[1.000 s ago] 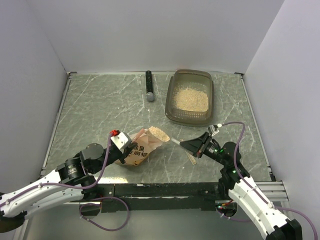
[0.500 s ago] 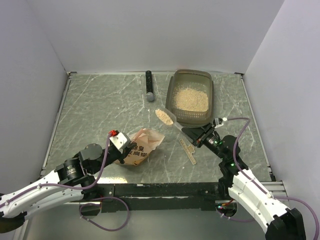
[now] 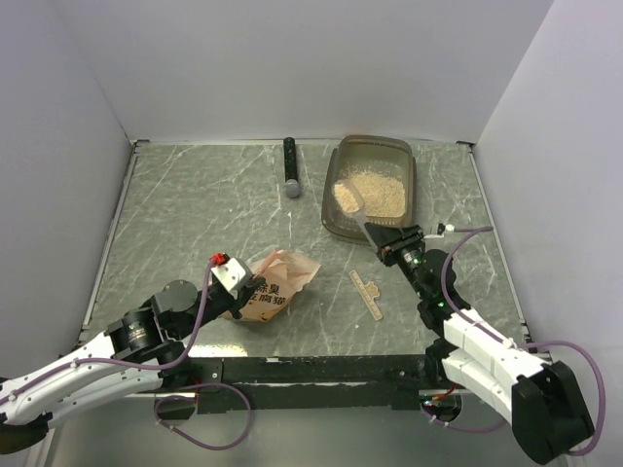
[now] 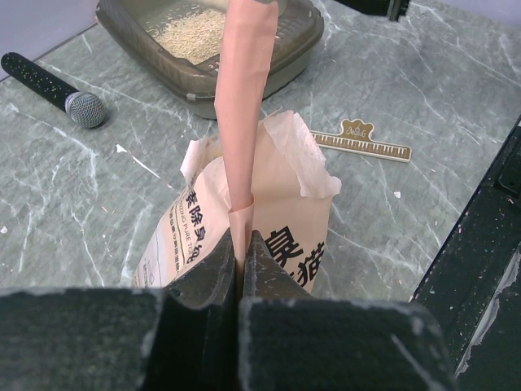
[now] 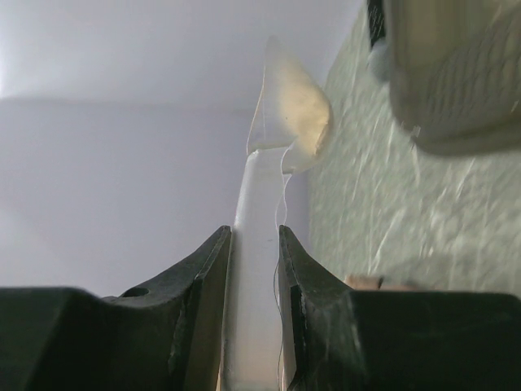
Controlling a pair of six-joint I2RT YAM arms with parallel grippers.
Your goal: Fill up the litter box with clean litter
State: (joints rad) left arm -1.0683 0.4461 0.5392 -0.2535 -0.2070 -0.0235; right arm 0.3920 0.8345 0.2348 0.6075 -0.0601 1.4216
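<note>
Our right gripper (image 3: pixel 391 245) is clamped narrowly on the handle of a clear plastic scoop (image 3: pixel 350 199), one finger pressed to each side of it. The scoop's bowl hangs over the near left part of the litter box (image 3: pixel 412 195) and carries a small load of pale granules. The litter box sits at the far right of the table (image 3: pixel 195 204), and the clean litter (image 3: pixel 384 190) lies as a loose beige heap across its floor. Our left gripper (image 4: pixel 242 244) is pinched tight on a fold of the orange-pink pouch (image 3: pixel 282 282), at its torn top edge. The pouch stands open near the front of the table, well apart from the box. A tan ruler (image 3: pixel 367 294) lies flat between the pouch and our right arm. A black microphone (image 3: pixel 290 167) rests just left of the box, near the back edge.
</note>
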